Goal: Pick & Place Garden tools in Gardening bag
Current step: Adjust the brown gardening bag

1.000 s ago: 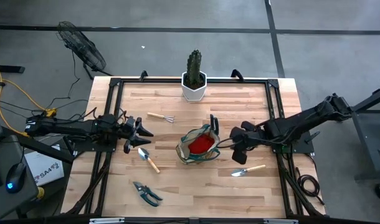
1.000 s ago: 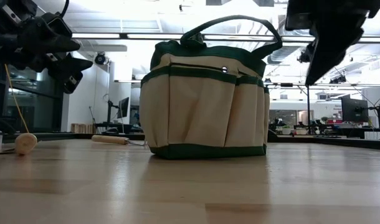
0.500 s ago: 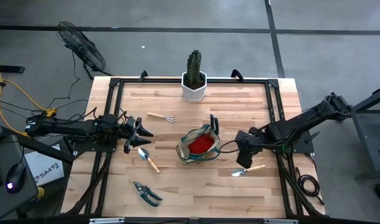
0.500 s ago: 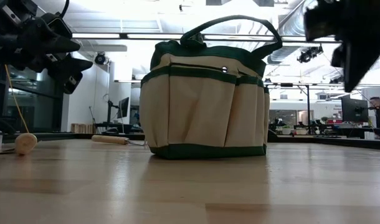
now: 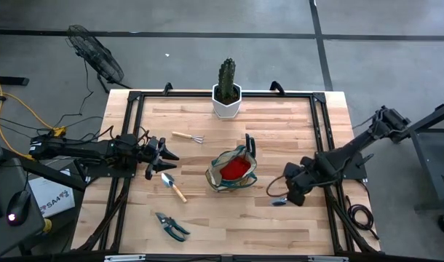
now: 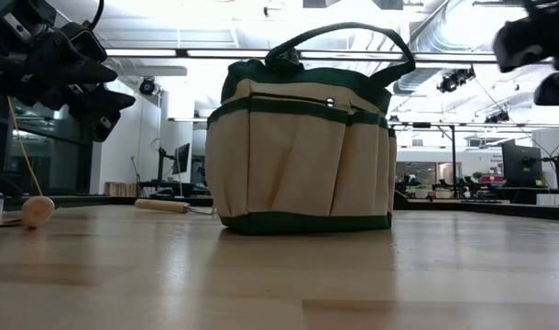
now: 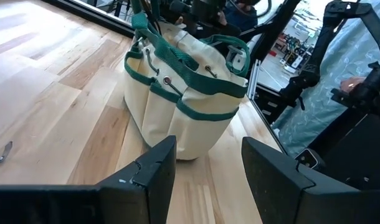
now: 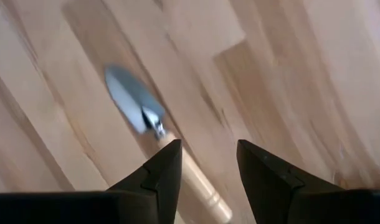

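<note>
The olive-and-tan gardening bag [image 5: 233,172] stands upright mid-table on its base, with a red glove [image 5: 236,168] inside. My right gripper [image 5: 290,194] hangs open, pointing down, above a wooden-handled trowel [image 8: 154,133] lying flat to the bag's right; its fingers touch nothing. My left gripper [image 5: 164,155] waits open and level left of the bag [image 7: 182,94]. A second trowel [image 5: 172,185], a mini rake [image 5: 187,137] and pruning shears [image 5: 171,225] lie flat on the table.
A cactus in a white pot [image 5: 227,91] stands at the far edge's middle. A black frame [image 5: 135,102] borders the wooden table. Bare wood lies between the bag and the near edge.
My right gripper has swung from beside the bag toward the table's near edge, sunk a little and tipped over to point down. It now hangs over the right-hand trowel. Its fingers stay open.
</note>
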You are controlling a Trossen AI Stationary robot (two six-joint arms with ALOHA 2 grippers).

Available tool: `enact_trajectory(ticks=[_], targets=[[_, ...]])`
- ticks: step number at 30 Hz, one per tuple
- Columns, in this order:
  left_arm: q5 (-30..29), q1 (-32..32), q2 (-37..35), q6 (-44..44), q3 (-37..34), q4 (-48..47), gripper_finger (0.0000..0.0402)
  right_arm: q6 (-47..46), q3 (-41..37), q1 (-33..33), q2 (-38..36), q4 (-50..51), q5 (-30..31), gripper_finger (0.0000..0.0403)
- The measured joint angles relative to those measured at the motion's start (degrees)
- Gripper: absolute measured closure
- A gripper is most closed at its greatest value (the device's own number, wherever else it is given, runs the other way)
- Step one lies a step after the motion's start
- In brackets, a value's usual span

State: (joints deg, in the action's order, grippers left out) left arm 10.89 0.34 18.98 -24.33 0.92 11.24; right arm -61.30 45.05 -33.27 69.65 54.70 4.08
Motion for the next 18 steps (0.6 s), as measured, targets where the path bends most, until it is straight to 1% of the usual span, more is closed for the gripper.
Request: enact_trajectory(ticks=[4,9,15,18], targets=[[0.11,0.0,0.0,-0.01,-0.01,-1.24,0.0222,-0.35,-1.99,-3.67,0.0,0.05,-0.09,0.0256],[0.09,0.0,0.02,0.0,-0.02,-1.22,0.0222,-2.93,-3.56,-6.91,0.02,-0.67,-0.17,0.0256],[0.09,0.0,0.02,-0.01,0.01,-1.2,0.0222,-0.03,-5.68,-8.42,0.26,-7.4,0.1,0.0256],[0.09,0.0,0.02,0.02,0.01,-1.2,0.0222,1.37,-6.17,-8.4,1.67,-8.74,0.17,0.0256]])
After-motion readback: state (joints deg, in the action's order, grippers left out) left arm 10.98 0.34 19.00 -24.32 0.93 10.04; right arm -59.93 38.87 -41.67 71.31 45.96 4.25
